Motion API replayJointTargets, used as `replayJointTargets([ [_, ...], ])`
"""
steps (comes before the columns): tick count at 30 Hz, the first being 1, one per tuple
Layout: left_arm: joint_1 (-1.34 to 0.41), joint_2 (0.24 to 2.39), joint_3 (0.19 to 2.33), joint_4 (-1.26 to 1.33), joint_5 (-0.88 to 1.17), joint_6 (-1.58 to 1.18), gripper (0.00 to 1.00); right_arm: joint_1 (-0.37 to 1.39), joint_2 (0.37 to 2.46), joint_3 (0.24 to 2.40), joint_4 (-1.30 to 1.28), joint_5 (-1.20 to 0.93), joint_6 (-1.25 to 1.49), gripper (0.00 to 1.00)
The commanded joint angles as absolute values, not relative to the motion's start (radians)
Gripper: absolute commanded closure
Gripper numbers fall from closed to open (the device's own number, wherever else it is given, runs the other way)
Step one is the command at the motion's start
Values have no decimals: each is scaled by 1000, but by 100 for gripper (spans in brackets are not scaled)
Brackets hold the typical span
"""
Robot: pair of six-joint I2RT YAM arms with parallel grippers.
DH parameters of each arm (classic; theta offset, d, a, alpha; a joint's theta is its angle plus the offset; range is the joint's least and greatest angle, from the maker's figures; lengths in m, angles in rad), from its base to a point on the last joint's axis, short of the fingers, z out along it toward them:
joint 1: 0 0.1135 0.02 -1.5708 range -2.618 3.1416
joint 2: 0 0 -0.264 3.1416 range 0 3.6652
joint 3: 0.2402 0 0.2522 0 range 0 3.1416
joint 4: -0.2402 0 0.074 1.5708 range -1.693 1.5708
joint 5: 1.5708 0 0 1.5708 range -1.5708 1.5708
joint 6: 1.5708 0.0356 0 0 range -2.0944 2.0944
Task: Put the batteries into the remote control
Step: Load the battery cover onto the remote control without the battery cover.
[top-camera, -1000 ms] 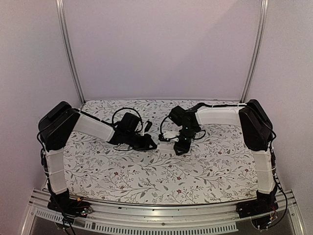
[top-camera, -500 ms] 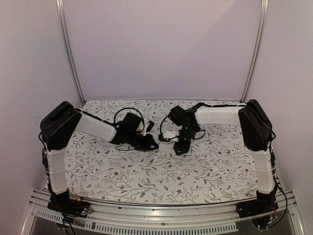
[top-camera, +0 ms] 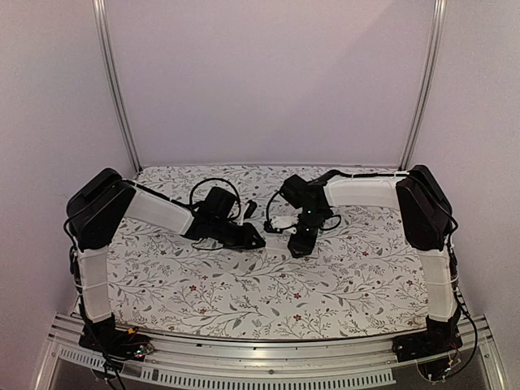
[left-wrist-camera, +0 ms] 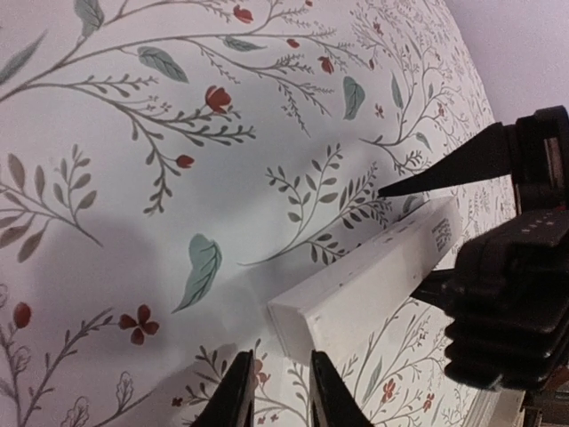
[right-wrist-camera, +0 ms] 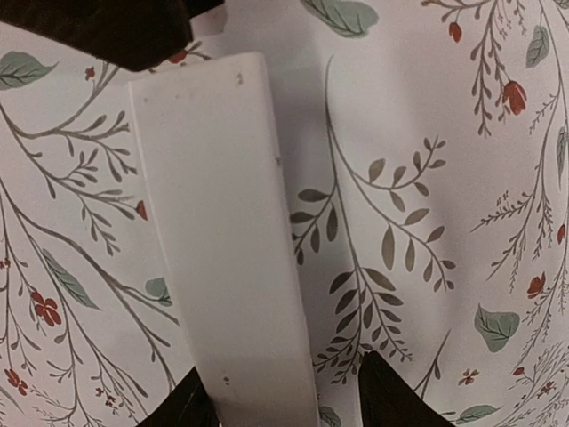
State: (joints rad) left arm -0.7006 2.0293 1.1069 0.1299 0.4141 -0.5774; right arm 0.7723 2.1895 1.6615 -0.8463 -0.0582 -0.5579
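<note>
The remote control [left-wrist-camera: 373, 285] lies flat on the bench [left-wrist-camera: 133, 249]; we cannot read its small dark print [left-wrist-camera: 442, 233]. The right pincer [right-wrist-camera: 289, 405] straddles it loosely, unclamped. The left pincer [left-wrist-camera: 281, 396] is narrowly parted, empty, at its end.

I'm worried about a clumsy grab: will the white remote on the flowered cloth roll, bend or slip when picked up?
The remote control looks rigid: straight edges, no sag. It lies flat-faced on the cloth, so rolling seems unlikely; pushed at one end it would probably pivot. Its smooth sides may slip in a light pinch.
</note>
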Motion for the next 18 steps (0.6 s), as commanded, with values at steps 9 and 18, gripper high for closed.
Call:
replayJointTargets([
  [9, -654, 1921, 1039, 168, 376, -574, 64, 736, 1983, 1593, -732, -110, -450, 34],
  [18, -704, 1900, 1082, 106, 324, -492, 63, 638, 1635, 1233, -458, -128, -39, 31],
])
